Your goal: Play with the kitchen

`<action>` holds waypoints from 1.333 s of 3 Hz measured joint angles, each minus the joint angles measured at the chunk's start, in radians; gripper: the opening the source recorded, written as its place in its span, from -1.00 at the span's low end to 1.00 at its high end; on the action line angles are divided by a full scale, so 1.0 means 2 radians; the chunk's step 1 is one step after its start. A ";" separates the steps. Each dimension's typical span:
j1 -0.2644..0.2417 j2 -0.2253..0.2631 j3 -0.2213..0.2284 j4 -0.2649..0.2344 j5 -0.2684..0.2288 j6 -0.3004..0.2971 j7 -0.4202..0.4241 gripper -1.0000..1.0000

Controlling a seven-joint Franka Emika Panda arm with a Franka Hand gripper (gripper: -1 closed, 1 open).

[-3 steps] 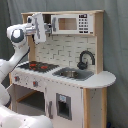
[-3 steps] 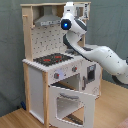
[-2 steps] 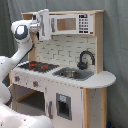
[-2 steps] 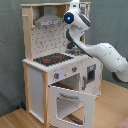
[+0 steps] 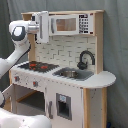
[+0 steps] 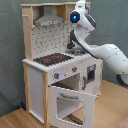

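The kitchen (image 5: 65,85) is a tall toy of light wood and white panels. It has a black-red hob (image 5: 37,65), a sink (image 5: 70,73), a black faucet (image 5: 86,58) and a microwave panel (image 5: 65,24). In the second exterior view its grey hood (image 6: 50,20) hangs above the hob (image 6: 52,59), and the windowed oven door (image 6: 70,102) hangs open, swung out sideways. My gripper (image 5: 41,26) is up at the kitchen's top, at the first exterior view's left, by the microwave. My white arm (image 6: 102,50) reaches in from the second exterior view's right.
A grey curtain (image 5: 117,50) hangs behind the kitchen. The floor (image 6: 15,117) is wooden. The rounded countertop end (image 5: 102,80) juts out at the first exterior view's right. My arm's base link (image 5: 20,120) fills the first exterior view's lower left corner.
My arm has swung the gripper a little sideways at the top of the kitchen. The oven door has stayed open.
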 joint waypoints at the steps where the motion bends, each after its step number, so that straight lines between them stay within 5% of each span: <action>1: 0.029 0.000 -0.005 -0.043 0.000 0.018 -0.008 -1.00; 3: 0.079 0.000 -0.005 -0.116 0.000 0.075 -0.011 -1.00; 4: 0.093 0.000 -0.005 -0.127 0.000 0.102 -0.011 -1.00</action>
